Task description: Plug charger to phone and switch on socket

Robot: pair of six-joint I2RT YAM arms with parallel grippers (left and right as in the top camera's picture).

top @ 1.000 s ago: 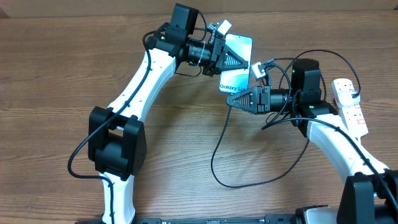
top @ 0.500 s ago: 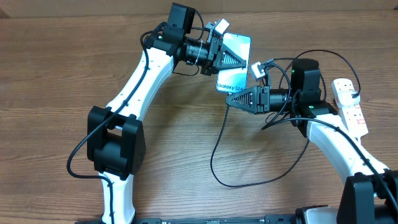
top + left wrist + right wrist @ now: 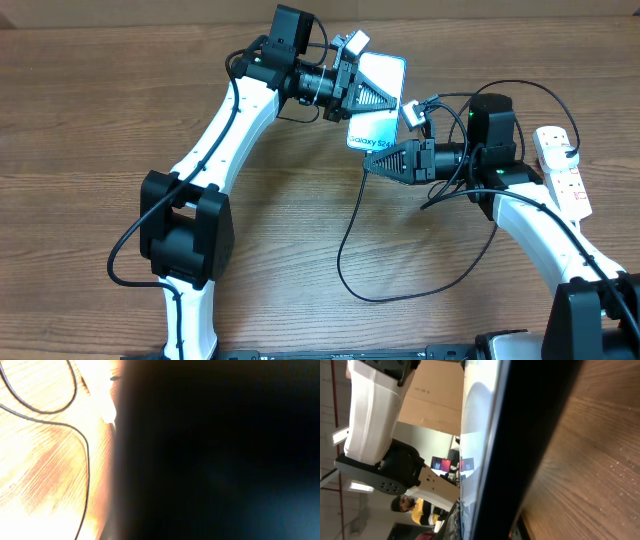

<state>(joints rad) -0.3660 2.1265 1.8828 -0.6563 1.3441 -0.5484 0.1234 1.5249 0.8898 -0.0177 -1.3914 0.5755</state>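
The phone [image 3: 374,131], its cyan screen lit, is held tilted above the table between both arms. My left gripper [image 3: 390,101] is shut on its upper half; in the left wrist view the phone [image 3: 215,450] is a dark mass filling most of the frame. My right gripper [image 3: 367,160] is shut at the phone's lower end, where the thin black charger [image 3: 340,262] cable begins; its plug tip is hidden by the fingers. The right wrist view shows the phone's dark edge [image 3: 520,450] running down into the jaws. The white socket [image 3: 561,166] lies at the far right.
The charger cable hangs from the phone and loops widely across the wooden table [image 3: 300,220] toward the right arm's base. A stretch of black cable [image 3: 84,455] shows over the wood in the left wrist view. The left arm [image 3: 375,415] fills the upper left of the right wrist view.
The left gripper and phone have shifted slightly left, and the screen's top now catches more glare. The right gripper stays at the phone's lower end.
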